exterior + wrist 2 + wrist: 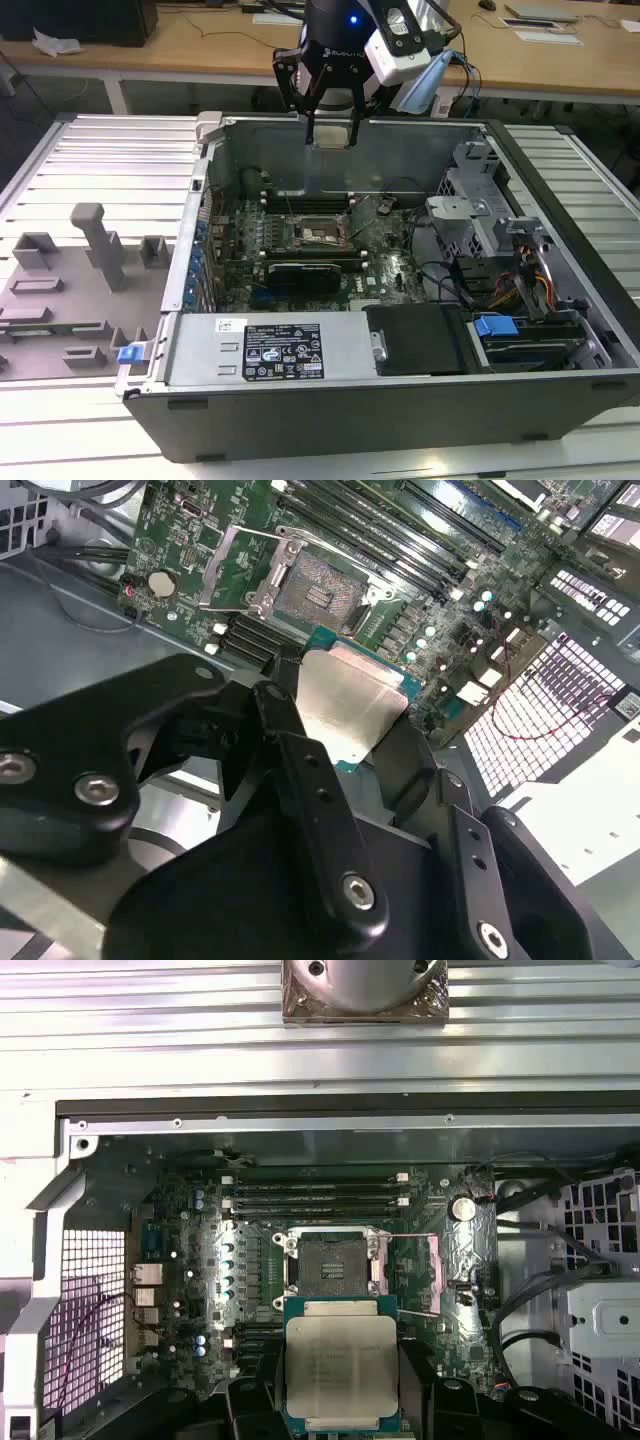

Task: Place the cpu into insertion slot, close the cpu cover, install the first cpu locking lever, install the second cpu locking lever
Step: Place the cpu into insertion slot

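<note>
1. Exterior view: we see the black claw [330, 128] high above the small square dark insertion slot [322, 232] on the green circuit board [388, 262].
2. Second wrist view: its fingers [288, 725] are clamped on the flat square silver-topped cpu [352, 702].
3. First wrist view: the cpu hangs clear of the slot.

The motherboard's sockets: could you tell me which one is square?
The insertion slot, silver-rimmed, below the cpu that the pincer holds; the memory slots are long black strips.
</note>
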Action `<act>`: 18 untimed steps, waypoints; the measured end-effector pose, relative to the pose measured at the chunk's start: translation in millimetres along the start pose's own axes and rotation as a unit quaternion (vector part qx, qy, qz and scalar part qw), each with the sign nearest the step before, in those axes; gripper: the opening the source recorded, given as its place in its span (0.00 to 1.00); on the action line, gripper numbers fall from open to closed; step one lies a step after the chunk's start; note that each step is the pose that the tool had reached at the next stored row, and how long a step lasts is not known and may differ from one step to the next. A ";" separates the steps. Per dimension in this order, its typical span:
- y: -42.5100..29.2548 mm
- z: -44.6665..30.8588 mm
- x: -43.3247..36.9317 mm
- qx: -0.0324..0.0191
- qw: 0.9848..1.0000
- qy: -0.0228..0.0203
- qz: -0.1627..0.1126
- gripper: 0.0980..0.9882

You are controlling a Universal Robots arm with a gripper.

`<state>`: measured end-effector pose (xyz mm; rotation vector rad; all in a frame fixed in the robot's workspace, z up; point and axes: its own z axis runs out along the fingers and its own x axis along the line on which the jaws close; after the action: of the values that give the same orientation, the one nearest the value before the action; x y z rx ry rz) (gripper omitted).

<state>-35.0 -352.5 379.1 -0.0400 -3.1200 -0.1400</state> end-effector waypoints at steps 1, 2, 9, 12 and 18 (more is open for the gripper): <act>0.0 0.0 0.0 0.000 1.000 0.000 0.000 0.50; 0.0 0.0 0.0 0.000 1.000 0.000 0.000 0.50; -0.4 4.3 -0.1 0.000 1.000 0.000 0.000 0.50; -0.9 9.5 -0.2 0.000 1.000 0.000 0.000 0.50; -1.4 15.2 -0.3 0.000 1.000 0.000 0.000 0.50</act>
<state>-35.1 -352.5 363.9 -0.0400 -3.1200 -0.1400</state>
